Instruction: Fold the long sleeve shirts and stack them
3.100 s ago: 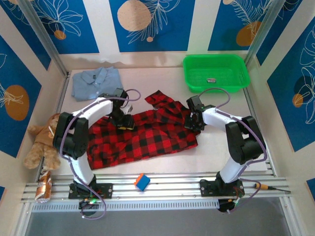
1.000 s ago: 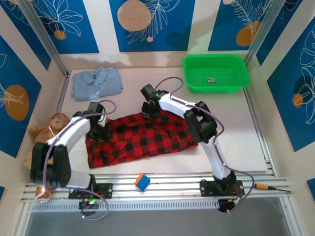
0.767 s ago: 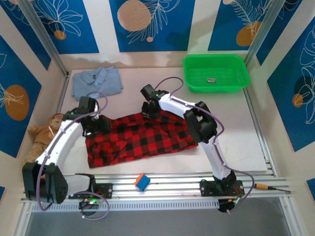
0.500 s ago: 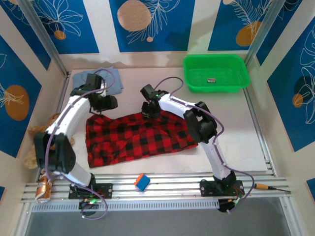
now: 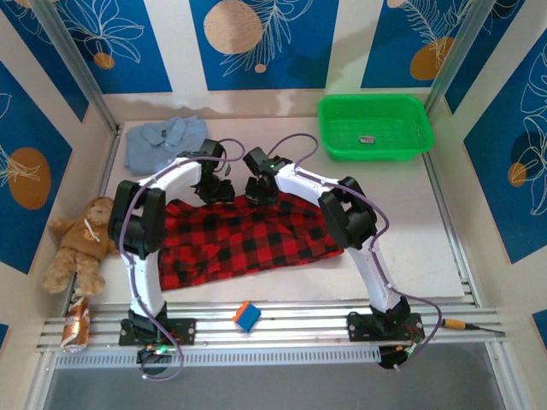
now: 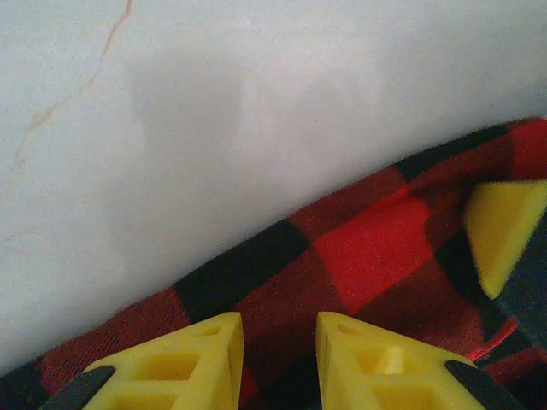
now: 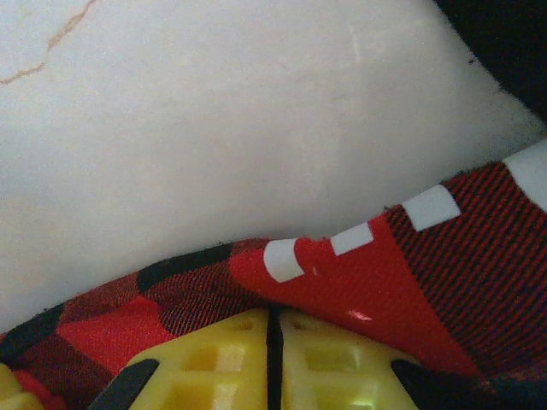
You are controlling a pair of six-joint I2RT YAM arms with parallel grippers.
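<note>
Top external view: the flannel shirt (image 5: 248,239) sits mid-table, folded down to a rough rectangle, so I'd say it's partway there. The blue shirt (image 5: 167,141) lies well apart at the far left corner with nothing stacked yet, and the green basket (image 5: 329,128) at far right holds one small dark item (image 5: 367,139). Left wrist view: the left gripper (image 6: 278,359) has its fingers a little apart right over the flannel's far edge, and in the right wrist view the right gripper (image 7: 269,346) looks pinched together on that same edge, white patches beside it.

Robot test cell — aluminium rail base (image 5: 299,329), blue patterned wall panels (image 5: 291,51), white tabletop (image 5: 256,137).
</note>
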